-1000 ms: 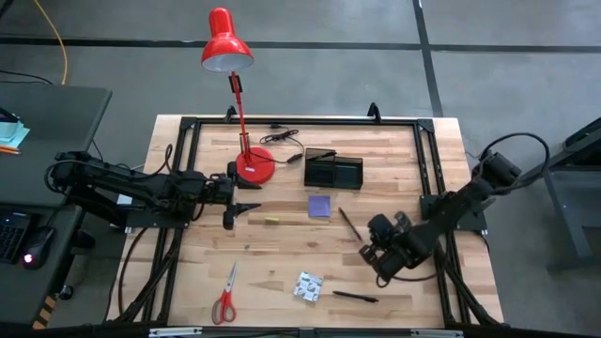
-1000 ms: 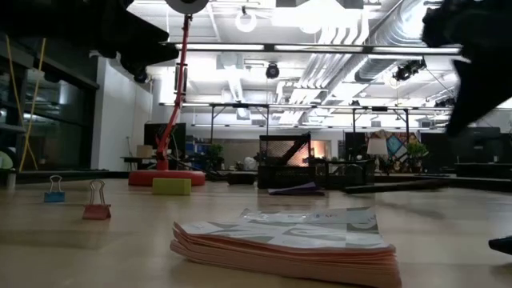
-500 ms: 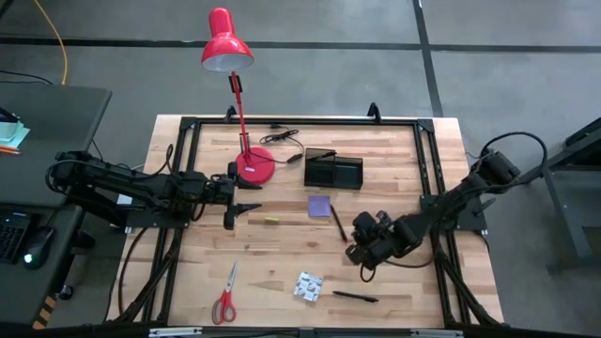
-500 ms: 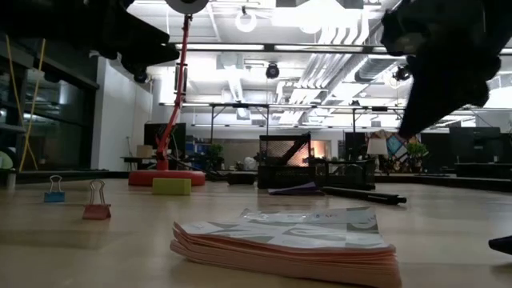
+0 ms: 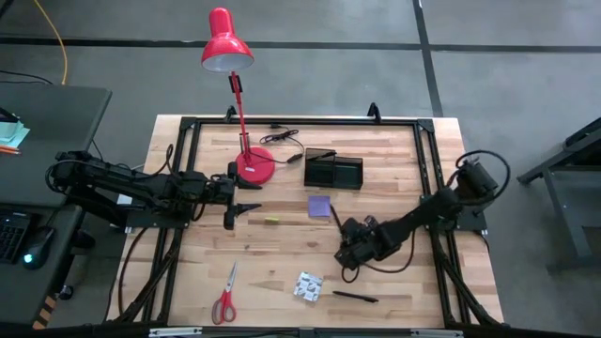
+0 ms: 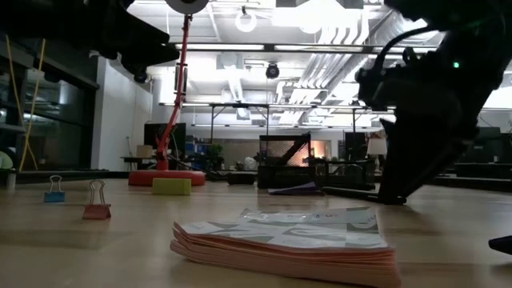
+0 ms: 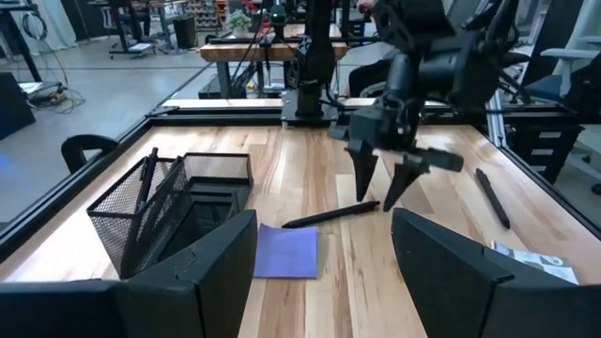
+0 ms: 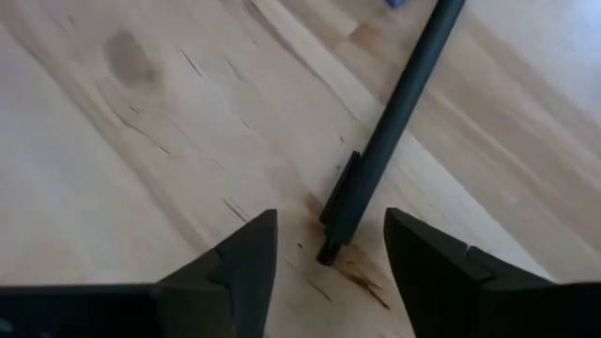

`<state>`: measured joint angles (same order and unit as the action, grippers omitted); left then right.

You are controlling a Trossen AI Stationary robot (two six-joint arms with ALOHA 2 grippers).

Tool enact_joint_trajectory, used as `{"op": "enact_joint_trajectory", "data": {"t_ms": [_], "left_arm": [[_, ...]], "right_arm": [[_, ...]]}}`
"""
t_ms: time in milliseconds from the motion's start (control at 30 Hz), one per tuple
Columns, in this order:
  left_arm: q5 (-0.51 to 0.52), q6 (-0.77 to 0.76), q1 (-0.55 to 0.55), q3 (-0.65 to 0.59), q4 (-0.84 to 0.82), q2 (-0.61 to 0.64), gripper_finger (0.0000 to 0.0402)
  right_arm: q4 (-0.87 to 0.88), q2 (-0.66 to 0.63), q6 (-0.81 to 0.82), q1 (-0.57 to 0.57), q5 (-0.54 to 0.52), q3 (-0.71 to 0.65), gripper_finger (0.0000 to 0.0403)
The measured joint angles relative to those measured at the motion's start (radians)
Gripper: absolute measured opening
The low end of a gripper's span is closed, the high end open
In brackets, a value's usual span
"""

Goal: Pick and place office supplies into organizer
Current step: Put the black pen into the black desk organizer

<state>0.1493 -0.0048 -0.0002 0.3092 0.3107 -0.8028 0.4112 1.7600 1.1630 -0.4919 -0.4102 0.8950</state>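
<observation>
Pen lies on the table between the right tool's parted fingers, unmarked.

- Right gripper hung low over mid-table, fingers parted and pointing downward.
- Left gripper waited at the table's left side, jaws standing wide apart.

Robotics lab — exposed ceiling ducts, rows of workbenches, wooden table on concrete floor.
</observation>
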Motion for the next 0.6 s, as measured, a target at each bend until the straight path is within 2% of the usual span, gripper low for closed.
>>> {"op": "enact_joint_trajectory", "data": {"t_ms": [133,267,367,600], "left_arm": [[0.000,0.000,0.000,0.000,0.000,0.000,0.0233],[0.000,0.000,0.000,0.000,0.000,0.000,0.0233],[0.000,0.000,0.000,0.000,0.000,0.000,0.0233],[0.000,0.000,0.000,0.000,0.000,0.000,0.0233]], "right_arm": [[-0.004,0.037,0.013,-0.002,-0.009,0.005,0.0198],[0.002,0.050,0.025,-0.002,-0.016,0.005,0.0181],[0.004,0.051,0.020,-0.002,-0.018,0.004,0.0149],[-0.002,0.052,0.005,0.022,0.017,0.004,0.0040]]}}
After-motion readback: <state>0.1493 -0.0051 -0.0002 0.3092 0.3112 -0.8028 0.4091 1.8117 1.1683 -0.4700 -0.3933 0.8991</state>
